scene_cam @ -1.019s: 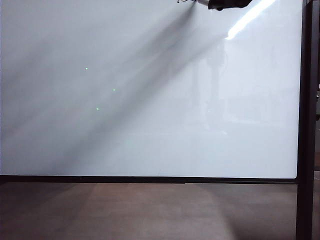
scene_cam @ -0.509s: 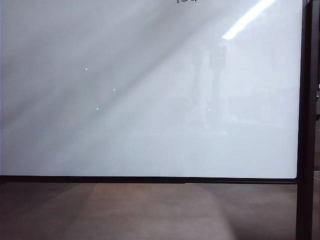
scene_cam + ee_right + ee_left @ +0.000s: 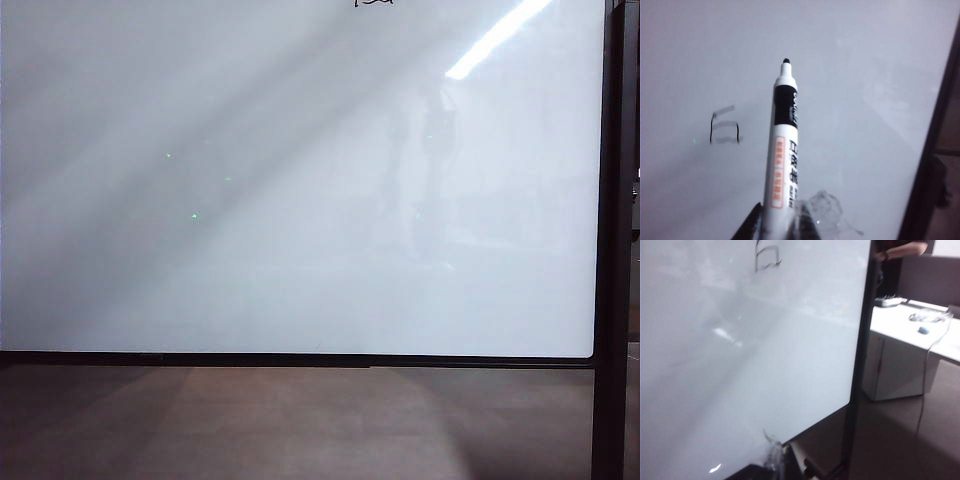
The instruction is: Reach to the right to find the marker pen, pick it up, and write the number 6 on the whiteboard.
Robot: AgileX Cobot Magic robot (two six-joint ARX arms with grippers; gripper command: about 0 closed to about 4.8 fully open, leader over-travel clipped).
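1. Marker pen [image 3: 782, 150] is being held by its lower barrel in right pincer [image 3: 775, 227], tip uncapped, clear of whiteboard [image 3: 850, 90].
2. Judged light, stiff, smooth plastic; likely slipping if gripped loosely, so lower-barrel hold is being favoured.
3. Number 6 [image 3: 724, 131] is showing in black ink.
4. Left pincer [image 3: 772, 462] is near board's lower edge; state can't be told.

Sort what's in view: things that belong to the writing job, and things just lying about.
Job:
- marker pen, held by right gripper, tip off the board
- whiteboard
- number 6, drawn near its top edge

Lying about:
- white desk beside the board
- left gripper, empty, near the board's lower edge
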